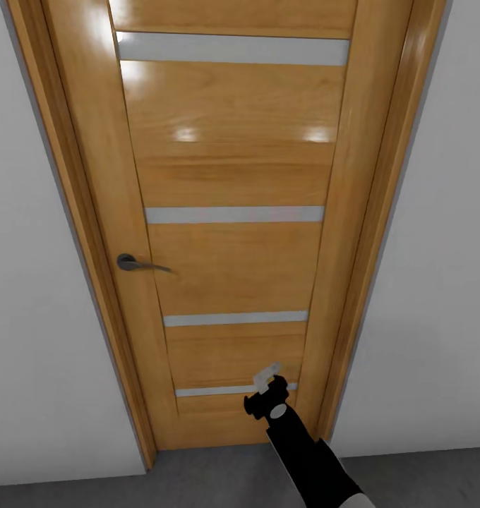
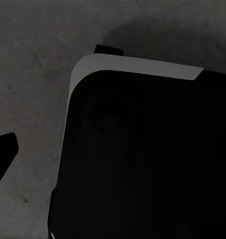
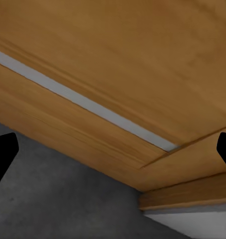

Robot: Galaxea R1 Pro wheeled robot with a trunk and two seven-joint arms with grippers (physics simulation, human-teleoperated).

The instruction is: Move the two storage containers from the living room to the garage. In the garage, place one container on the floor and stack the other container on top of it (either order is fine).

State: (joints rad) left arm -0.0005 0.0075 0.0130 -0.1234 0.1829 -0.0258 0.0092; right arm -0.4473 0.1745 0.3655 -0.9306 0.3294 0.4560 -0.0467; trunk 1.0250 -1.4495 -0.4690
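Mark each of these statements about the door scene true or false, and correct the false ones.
1. The wooden door is shut in its frame. True.
2. The door handle sits on the right side of the head view. False: it is on the left side.
3. The right gripper is raised near the door's lower part. True.
4. The right gripper is shut on an orange-red bin. False: its fingers stand wide apart with nothing between them.
5. The floor before the door is light wood planks. False: it is dark grey.
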